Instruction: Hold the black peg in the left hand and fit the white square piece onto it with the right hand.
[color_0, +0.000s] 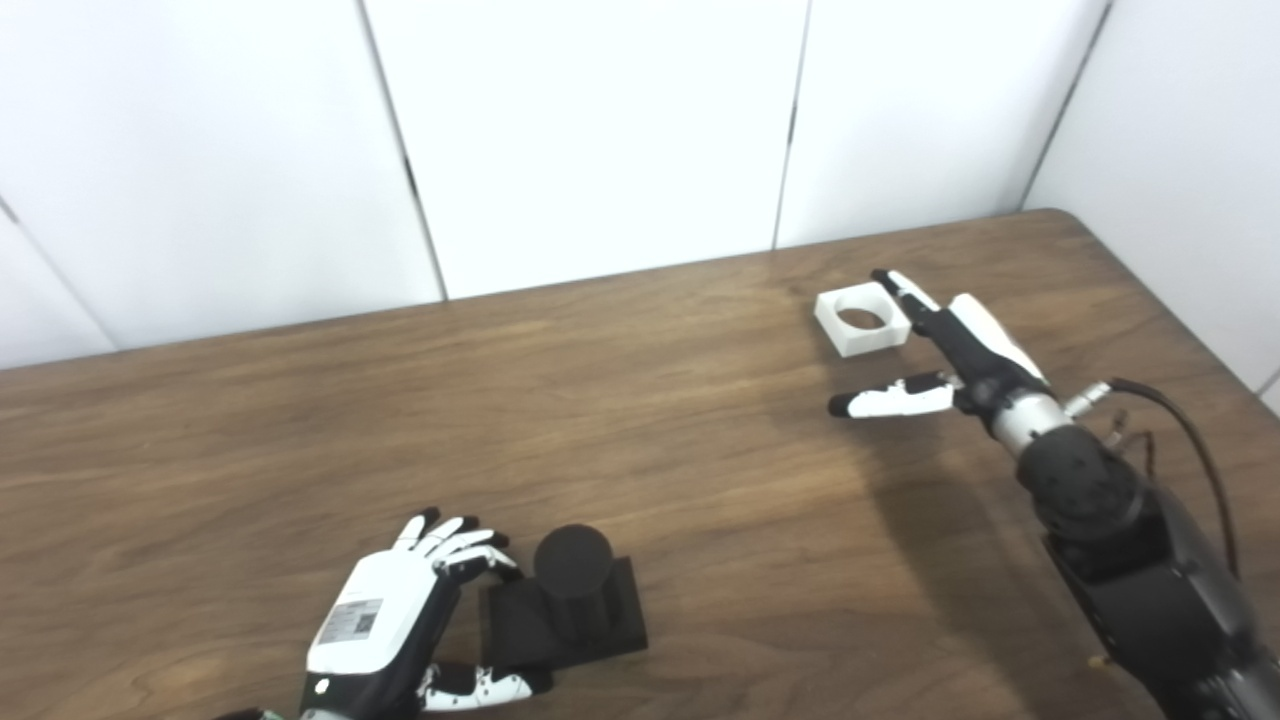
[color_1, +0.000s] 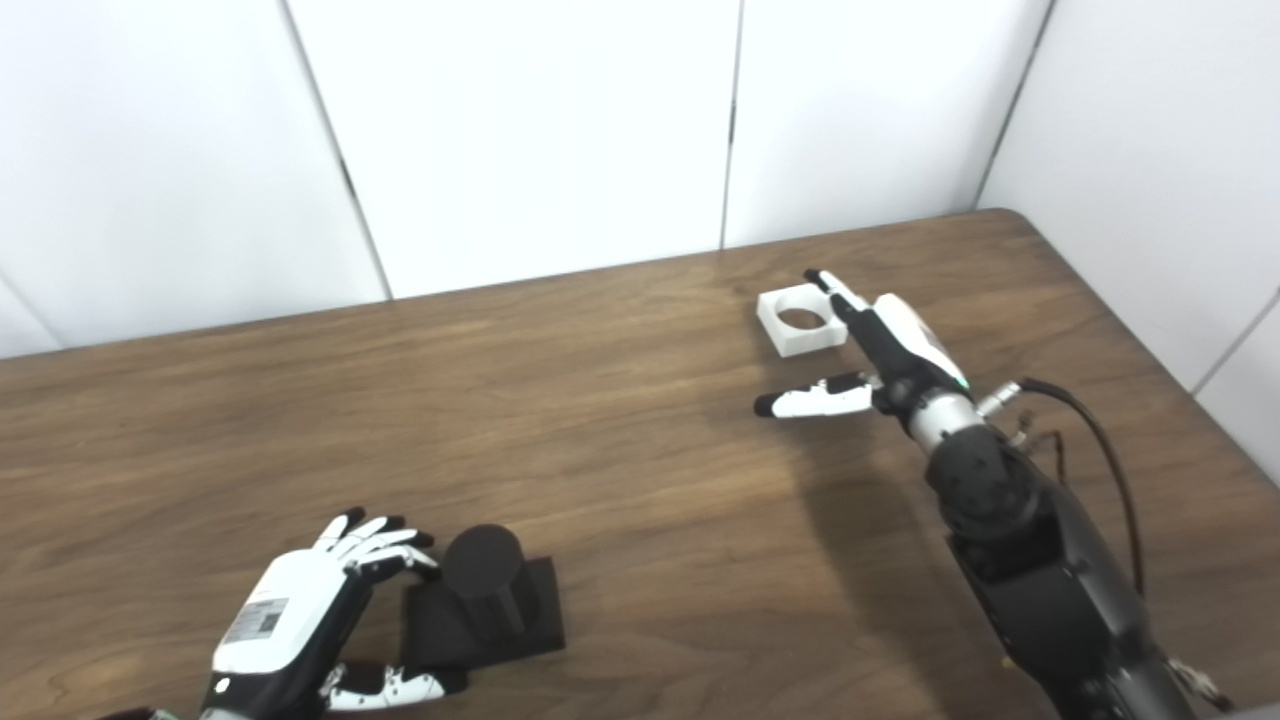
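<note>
— Peg first: where does your black peg (color_0: 573, 570) sit, and what is it made of?

— You have it near the front edge of the table (color_0: 300, 430), left of centre. It is a matte black cylinder with a flat round top, standing upright on a flat square base of the same dull black. The surface looks slightly grainy, with no shine.

— And your left hand (color_0: 385, 615)?

— Your left hand is just beside the base on its left. The glossy white back of the hand faces up and carries a small label. The black-tipped fingers (color_0: 460, 545) curl toward the cylinder and the thumb reaches along the near edge of the base. The fingers are apart and curved; you cannot tell whether they touch the peg, and they are not closed on it.

— Where is the white square piece (color_1: 800, 320)?

— Well apart from the peg, lying flat toward the far right of the table. It is a thick, smooth white square block with crisp corners and a round hole through its middle; brown wood shows through the hole.

— And your right hand (color_1: 880, 350)?

— Your right hand is spread wide and holds nothing. Its straight fingers lie along the right edge of the white piece, and the thumb (color_1: 815, 400) points left, nearer than the piece.

— The table itself?

— Dark brown wood grain with a rounded far corner, against plain white wall panels (color_0: 600, 130).
</note>
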